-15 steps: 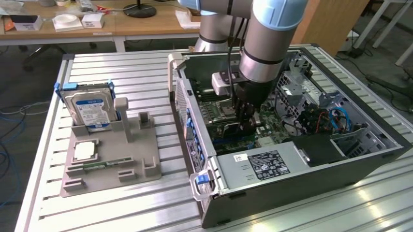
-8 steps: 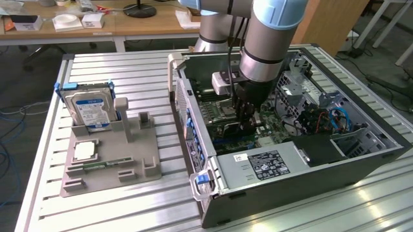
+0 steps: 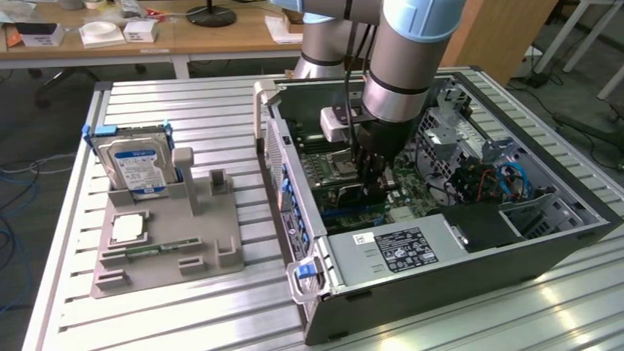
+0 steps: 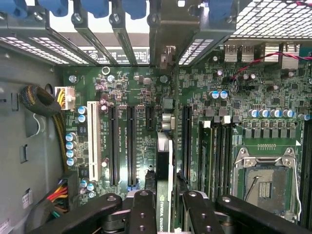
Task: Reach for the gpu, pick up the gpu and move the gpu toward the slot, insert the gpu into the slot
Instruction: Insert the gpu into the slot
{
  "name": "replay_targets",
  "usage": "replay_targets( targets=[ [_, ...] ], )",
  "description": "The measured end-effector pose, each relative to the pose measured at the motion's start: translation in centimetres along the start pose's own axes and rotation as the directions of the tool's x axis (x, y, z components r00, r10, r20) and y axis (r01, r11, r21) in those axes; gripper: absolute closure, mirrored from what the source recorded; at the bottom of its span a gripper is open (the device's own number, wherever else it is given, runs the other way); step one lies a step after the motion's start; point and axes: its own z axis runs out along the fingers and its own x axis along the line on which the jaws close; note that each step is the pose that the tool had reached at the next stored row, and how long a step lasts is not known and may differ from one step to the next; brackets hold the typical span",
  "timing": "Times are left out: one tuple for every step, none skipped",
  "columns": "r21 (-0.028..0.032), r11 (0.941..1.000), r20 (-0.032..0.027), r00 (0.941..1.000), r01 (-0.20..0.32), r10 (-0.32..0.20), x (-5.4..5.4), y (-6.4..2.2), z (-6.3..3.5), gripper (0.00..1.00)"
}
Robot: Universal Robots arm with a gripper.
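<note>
The gpu (image 4: pixel 164 180) hangs edge-on inside the open computer case (image 3: pixel 546 241), clamped between the fingers of the pincer (image 4: pixel 165 209) and poised above the motherboard (image 4: pixel 146 87). In the exterior view the arm reaches down into the case at about 12 o'clock from the power supply (image 3: pixel 400 248). In the wrist view the card's edge runs in line with the long expansion slots (image 4: pixel 131 146), seemingly over the gap between two of them — which one it is meant for I cannot tell. Done well, the descent should be straight and slow, card kept upright, edge connector squarely over the slot, bracket clear of the blue latches (image 4: pixel 92 7).
</note>
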Motion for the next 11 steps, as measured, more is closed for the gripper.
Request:
replay_targets(
  targets=[
    [0.0001,1.0,0.0,1.0,0.001,-0.001,-0.02,0.0,0.0,0.74],
    [0.0001,1.0,0.0,1.0,0.002,-0.002,-0.03,0.0,0.0,0.74],
    [0.0,1.0,0.0,1.0,0.002,-0.002,-0.04,0.0,0.01,0.74],
    [0.0,1.0,0.0002,1.0,0.003,-0.003,-0.05,0.0,0.03,0.74],
    [0.0,1.0,0.0002,1.0,0.004,-0.004,-0.06,0.0,0.04,0.74],
    [-0.0001,1.0,0.0,1.0,0.005,-0.005,-0.07,0.0,0.04,0.74],
    [-0.0001,1.0,0.0,1.0,0.005,-0.005,-0.08,0.01,0.06,0.74],
    [0.0,1.0,0.0001,1.0,0.006,-0.006,-0.1,0.01,0.08,0.74],
    [-0.0001,1.0,0.0003,1.0,0.007,-0.007,-0.12,0.02,0.1,0.74],
    [-0.0002,1.0,0.0001,1.0,0.008,-0.008,-0.12,0.02,0.11,0.74],
    [-0.0002,1.0,0.0,1.0,0.008,-0.008,-0.12,0.02,0.11,0.74]
  ],
)
